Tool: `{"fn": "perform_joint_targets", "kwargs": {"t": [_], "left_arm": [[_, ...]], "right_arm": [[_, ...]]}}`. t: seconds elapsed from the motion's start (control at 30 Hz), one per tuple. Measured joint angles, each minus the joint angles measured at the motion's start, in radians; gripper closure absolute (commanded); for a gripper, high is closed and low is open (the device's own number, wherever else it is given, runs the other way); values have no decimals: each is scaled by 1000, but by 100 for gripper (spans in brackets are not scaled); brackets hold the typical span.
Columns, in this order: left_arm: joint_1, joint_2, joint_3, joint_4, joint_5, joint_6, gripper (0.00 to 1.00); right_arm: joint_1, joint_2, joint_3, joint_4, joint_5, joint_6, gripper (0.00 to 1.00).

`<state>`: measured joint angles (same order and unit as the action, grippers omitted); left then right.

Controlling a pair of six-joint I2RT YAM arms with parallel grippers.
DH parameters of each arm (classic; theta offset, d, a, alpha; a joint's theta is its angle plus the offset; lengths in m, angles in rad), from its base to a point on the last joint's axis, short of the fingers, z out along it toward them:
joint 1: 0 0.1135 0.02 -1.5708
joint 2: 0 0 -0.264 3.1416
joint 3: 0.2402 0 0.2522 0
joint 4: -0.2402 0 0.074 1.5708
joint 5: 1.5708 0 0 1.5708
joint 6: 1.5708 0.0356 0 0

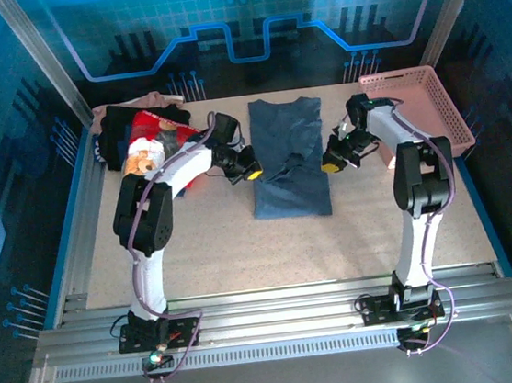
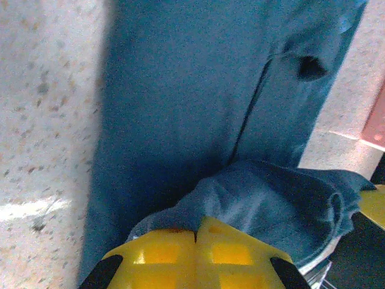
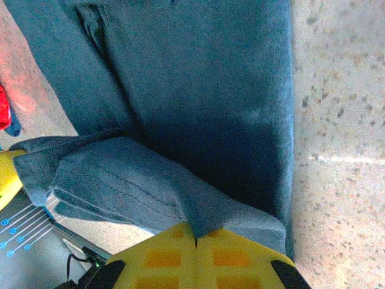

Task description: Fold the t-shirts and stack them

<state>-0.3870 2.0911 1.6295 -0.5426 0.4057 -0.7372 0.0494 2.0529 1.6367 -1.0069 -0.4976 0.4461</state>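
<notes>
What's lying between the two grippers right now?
The slate-blue t-shirt spans the gap in the top view; the left gripper and right gripper each pinch a side edge.

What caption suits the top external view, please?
Left pincer and right pincer pinch opposite sides of the plain slate-blue cloth t-shirt near a pink plastic lattice basket.

The t-shirt point(image 1: 287, 156) is plain slate-blue. At the table's point(image 1: 244, 248) far left corner: red shirt point(image 1: 152, 129) with teddy-bear print, black shirt point(image 1: 113, 134), beige shirt point(image 1: 151, 100). Basket point(image 1: 451, 118): pink lattice. Table: speckled beige.
</notes>
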Motion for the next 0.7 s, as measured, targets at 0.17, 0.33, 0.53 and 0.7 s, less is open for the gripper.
{"fn": "perform_joint_targets", "kwargs": {"t": [0.17,0.33,0.53,0.7], "left_arm": [[11,48,73,-11,16,15,100],[23,121,151,-32,23,33,100],[40,236,293,-82,23,43,68],[66,304,491,-88,38,-19,44]], "right_arm": [[0,53,64,-8,0,1,100],[-1,127,138,-6,0,2,100],[-18,236,246,6,-28,76,55],[-72,298,316,176,-153,252,43]]}}
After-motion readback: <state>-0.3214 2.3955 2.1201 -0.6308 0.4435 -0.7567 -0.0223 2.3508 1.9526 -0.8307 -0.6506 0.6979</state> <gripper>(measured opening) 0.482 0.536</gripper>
